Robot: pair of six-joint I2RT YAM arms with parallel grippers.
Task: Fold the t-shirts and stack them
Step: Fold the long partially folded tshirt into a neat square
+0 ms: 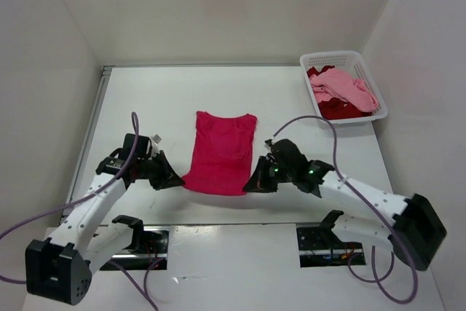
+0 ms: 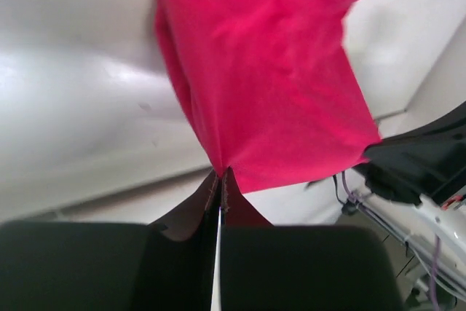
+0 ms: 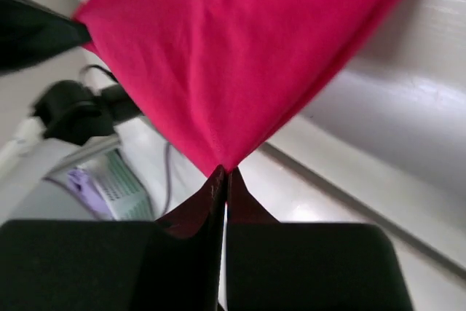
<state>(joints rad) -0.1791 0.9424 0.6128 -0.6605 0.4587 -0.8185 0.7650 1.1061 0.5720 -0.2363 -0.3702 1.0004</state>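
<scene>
The bright magenta-pink t-shirt [image 1: 221, 149] lies lengthwise in the middle of the table, its near hem lifted. My left gripper [image 1: 178, 178] is shut on the hem's near-left corner [image 2: 220, 169]. My right gripper [image 1: 252, 184] is shut on the near-right corner [image 3: 224, 168]. The cloth stretches taut between them in both wrist views. The light pink t-shirt [image 1: 344, 88] lies crumpled on the dark red t-shirt [image 1: 336, 108] inside the basket.
The white perforated basket [image 1: 371, 84] stands at the table's far right. A grey rail [image 1: 93, 125] runs along the left edge. White walls close in the back and sides. Purple cables [image 1: 306, 119] loop over both arms.
</scene>
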